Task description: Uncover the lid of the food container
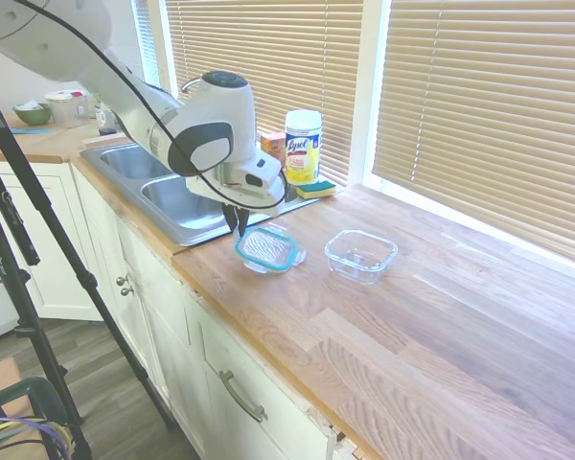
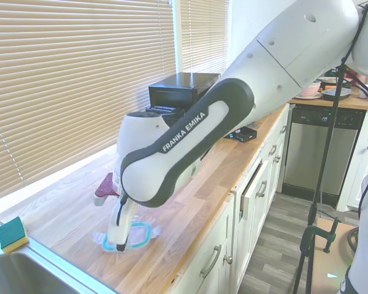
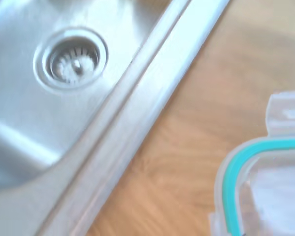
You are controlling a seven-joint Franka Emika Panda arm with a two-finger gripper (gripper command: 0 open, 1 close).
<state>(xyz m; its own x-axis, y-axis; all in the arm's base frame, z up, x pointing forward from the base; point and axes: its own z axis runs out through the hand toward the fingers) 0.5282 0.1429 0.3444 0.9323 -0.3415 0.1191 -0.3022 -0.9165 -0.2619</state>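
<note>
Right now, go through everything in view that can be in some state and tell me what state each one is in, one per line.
lid: off the dish, held tilted just above the counter near the sink edge.
food container: uncovered, empty, upright on the counter, apart from the lid.
hand: down at the lid's sink-side edge; open or shut cannot be told.
Lysol canister: upright, cap on.
sink: dry-looking, drain unplugged.
blinds: lowered.

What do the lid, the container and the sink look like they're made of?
The lid: likely clear plastic with a teal seal ring, judging by its see-through centre and moulded clip tabs.
The container: probably glass or hard clear plastic; thick, glossy, transparent walls.
The sink: apparently brushed stainless steel, grey with soft reflections.
</note>
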